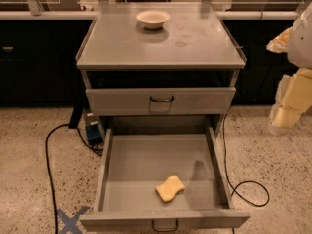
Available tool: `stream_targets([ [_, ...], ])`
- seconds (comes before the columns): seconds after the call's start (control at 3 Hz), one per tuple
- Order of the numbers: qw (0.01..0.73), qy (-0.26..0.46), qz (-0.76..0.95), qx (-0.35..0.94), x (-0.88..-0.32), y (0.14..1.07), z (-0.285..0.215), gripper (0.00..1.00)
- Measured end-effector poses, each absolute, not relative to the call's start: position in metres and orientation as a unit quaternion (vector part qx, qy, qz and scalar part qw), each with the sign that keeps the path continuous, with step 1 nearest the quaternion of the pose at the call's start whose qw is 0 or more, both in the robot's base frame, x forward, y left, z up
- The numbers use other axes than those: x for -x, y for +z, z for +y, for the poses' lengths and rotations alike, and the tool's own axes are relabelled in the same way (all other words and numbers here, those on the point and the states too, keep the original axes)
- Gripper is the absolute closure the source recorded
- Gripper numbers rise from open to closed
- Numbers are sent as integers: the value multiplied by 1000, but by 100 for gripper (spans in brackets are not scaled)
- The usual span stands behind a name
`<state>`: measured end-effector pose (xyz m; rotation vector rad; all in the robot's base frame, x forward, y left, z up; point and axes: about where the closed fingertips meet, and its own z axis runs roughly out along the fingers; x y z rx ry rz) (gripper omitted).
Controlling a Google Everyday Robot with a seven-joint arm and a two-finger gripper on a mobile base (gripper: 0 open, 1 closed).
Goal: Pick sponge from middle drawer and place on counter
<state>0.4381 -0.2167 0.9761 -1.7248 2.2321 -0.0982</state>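
Looking down from the one view onto a grey desk (122, 43) with two drawers under it. Finding the sponge (170, 188) lying flat on the floor of the open drawer (136, 162), close to the front wall and a little right of middle, touching neither side wall. Noting this drawer pulled well out, presumably for giving a straight reach from above onto the sponge. Noting the shut drawer (122, 101) above it, sitting flush under the desk and so not overhanging the sponge.

Spotting the claw (291, 104) hanging at the right edge of the view, beside the desk, about level with the shut drawer and well apart from the sponge. Being partly cut off by the edge, but standing spread wide open.

Judging the task as only starting, with the sponge not yet grasped. Expecting the next move to be calling for swinging left and down over the drawer's front half, keeping off its right wall and front rim.

Seeing a white bowl (153, 19) sitting near the desk's back edge, leaving the front and sides bare for setting the sponge down. Taking the sponge as soft and likely squashing under a pinch, so probably forgiving a slightly off-centre grip.
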Motion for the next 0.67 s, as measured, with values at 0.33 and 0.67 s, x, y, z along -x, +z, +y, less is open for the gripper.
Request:
stream_targets([
  [0.33,160,-40,782,601,-437,966,-215,0],
  [0.67,153,-44,785,599,-437,923,-209,0],
])
